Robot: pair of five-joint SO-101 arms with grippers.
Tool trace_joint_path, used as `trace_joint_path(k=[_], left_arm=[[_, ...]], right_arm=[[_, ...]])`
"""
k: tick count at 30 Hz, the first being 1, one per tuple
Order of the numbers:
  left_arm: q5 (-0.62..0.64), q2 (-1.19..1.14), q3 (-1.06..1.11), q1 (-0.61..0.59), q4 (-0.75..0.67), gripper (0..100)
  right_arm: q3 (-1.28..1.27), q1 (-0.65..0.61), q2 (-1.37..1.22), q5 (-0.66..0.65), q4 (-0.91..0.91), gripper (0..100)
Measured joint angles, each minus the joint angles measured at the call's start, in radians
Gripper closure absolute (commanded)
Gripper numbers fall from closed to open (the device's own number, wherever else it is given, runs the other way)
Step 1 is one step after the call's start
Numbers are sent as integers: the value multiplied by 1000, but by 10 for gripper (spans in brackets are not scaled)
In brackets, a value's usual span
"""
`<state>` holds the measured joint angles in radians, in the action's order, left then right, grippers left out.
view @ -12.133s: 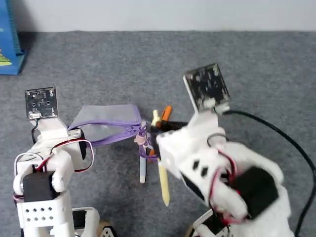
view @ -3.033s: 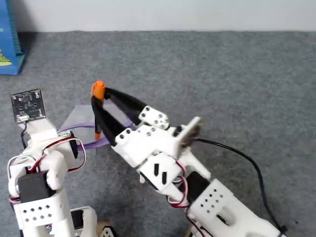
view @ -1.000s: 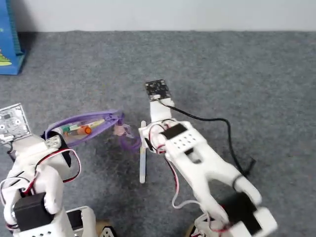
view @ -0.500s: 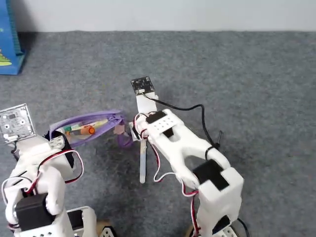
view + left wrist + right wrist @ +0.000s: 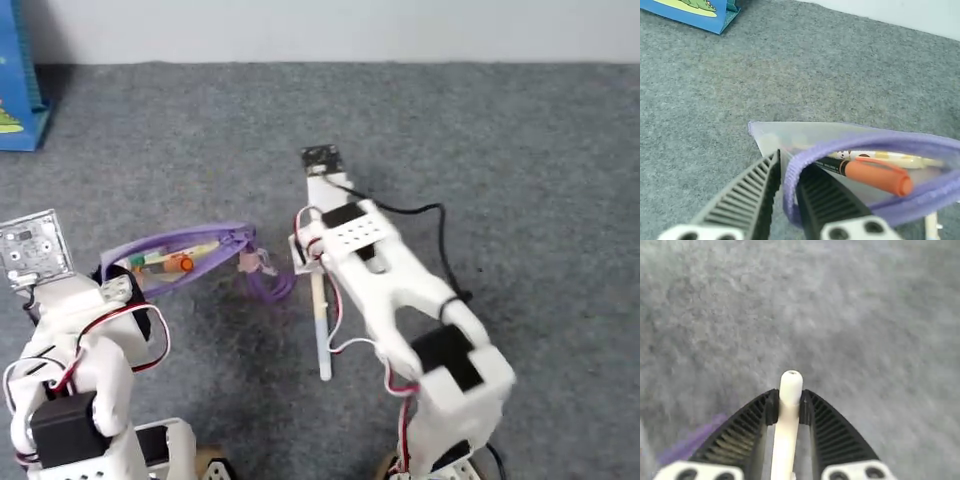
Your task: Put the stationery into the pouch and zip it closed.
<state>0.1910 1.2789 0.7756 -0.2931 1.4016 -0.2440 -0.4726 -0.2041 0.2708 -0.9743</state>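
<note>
Translucent pouch with a purple zip edge lies on the grey carpeted tabletop at about 9 o'clock from the middle of the high view. Its mouth gapes open and its length runs from 8 o'clock up toward 2 o'clock. Inside it sit an orange-capped black marker and, just beside that, a cream-coloured pen. The left end effector is pinching the pouch at its 8 o'clock end, with the purple rim passing between the two ribbed black fingers. From the pouch's 3 o'clock end trail a small pinkish zip pull and a loop of purple wrist strap. The strap rests on the tabletop between the pouch and the right arm. The right end effector is clamped on a slim pale-blue-and-white pen, gripping it close to its rounded white end. In the high view this pen sits at 3 o'clock of the strap, apart from the pouch, and points from the end effector straight toward 6 o'clock. Whether its far tip touches the tabletop cannot be told. A blue printed box stands at the 10 o'clock corner, well apart from everything else.
</note>
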Motion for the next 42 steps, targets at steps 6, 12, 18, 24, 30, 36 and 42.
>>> trace_joint_path(k=[6, 12, 18, 24, 30, 36, 42], left_arm=[[0, -9, 0, 129, -2, 990], [3, -9, -12, 195, -2, 990], [14, -9, -12, 199, -2, 990], [14, -9, -12, 199, -2, 990], [14, -9, -12, 199, -2, 990], [14, -9, -12, 199, -2, 990], [14, -9, -12, 199, -2, 990]], right_arm=[[-118, 66, 304, -17, -117, 991], [-328, 100, 729, -95, -121, 991], [-407, 54, 1231, -153, -124, 991], [-405, -150, 1587, -161, -97, 991], [-407, -238, 1643, -161, 103, 991], [-456, -358, 1643, -161, 373, 991], [-652, -377, 1642, -161, 661, 991]])
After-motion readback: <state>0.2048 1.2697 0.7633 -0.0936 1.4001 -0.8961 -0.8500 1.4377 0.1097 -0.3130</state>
